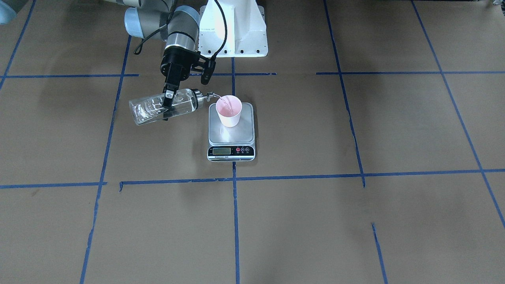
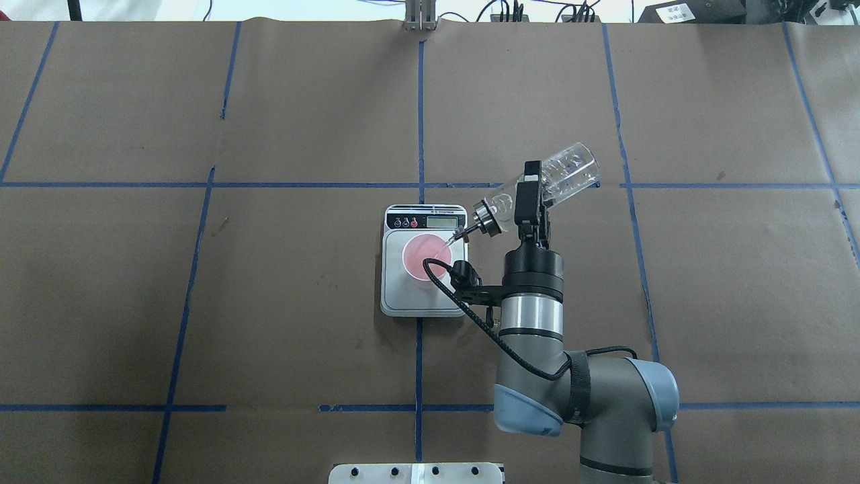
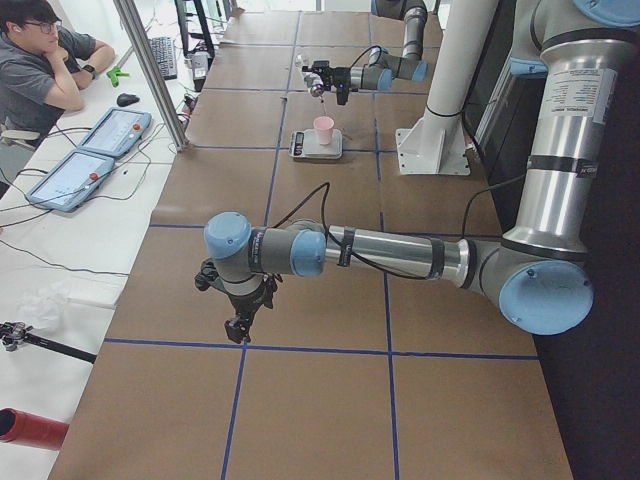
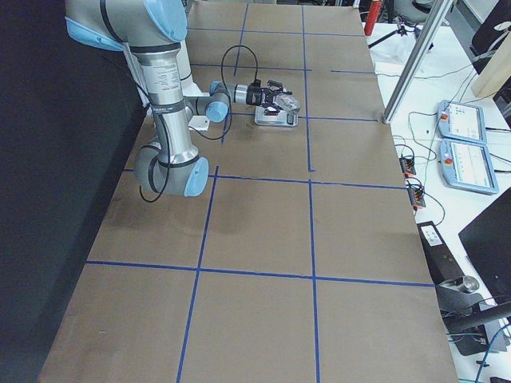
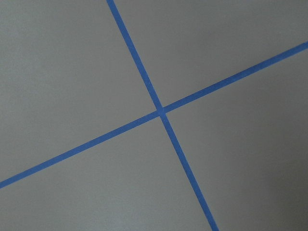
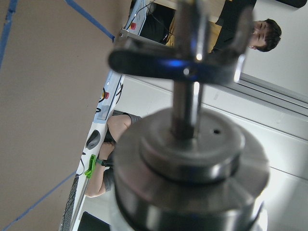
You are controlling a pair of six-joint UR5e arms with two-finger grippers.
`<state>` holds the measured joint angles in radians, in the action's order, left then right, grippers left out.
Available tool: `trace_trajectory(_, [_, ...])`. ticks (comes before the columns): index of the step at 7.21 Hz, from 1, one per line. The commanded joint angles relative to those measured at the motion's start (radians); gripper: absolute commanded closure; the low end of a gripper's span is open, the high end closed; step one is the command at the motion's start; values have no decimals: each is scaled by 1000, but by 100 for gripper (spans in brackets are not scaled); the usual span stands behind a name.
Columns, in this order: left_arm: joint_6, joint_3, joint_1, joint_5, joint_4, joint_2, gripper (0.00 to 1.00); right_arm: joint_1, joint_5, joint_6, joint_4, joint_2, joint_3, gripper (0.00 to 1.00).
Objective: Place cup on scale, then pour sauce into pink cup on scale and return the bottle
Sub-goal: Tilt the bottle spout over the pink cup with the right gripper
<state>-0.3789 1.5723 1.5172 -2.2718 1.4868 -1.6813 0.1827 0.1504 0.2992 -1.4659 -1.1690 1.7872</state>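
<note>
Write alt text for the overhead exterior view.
The right arm's tool holds a tilted clear glass bottle, pouring a thin stream of sauce from its spout into the pink cup on the scale. The table is brown with blue tape lines.

My table (image 2: 302, 302) wears brown paper, marked into large squares by blue tape lines (image 2: 420, 121). Directly on it lies the scale (image 2: 423, 299), flat, just left of and below my right gripper (image 2: 533, 185). It sits astride a tape line that runs away from my base, its black panel on the far edge. Behind those jaws, at the table's near edge, stands my white mount (image 2: 416, 474). Beneath my left gripper (image 3: 237, 330), two tape lines cross.
</note>
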Motion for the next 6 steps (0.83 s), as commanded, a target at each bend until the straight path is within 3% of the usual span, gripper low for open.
trace_trajectory(1, [0,5,0,-2,0,-1,0,-2,24,-53,92,-1,-8,100])
trace_trajectory(6, [0,9,1,-2,-2,-1,0,-25,122,-465,119,-1,-17,100])
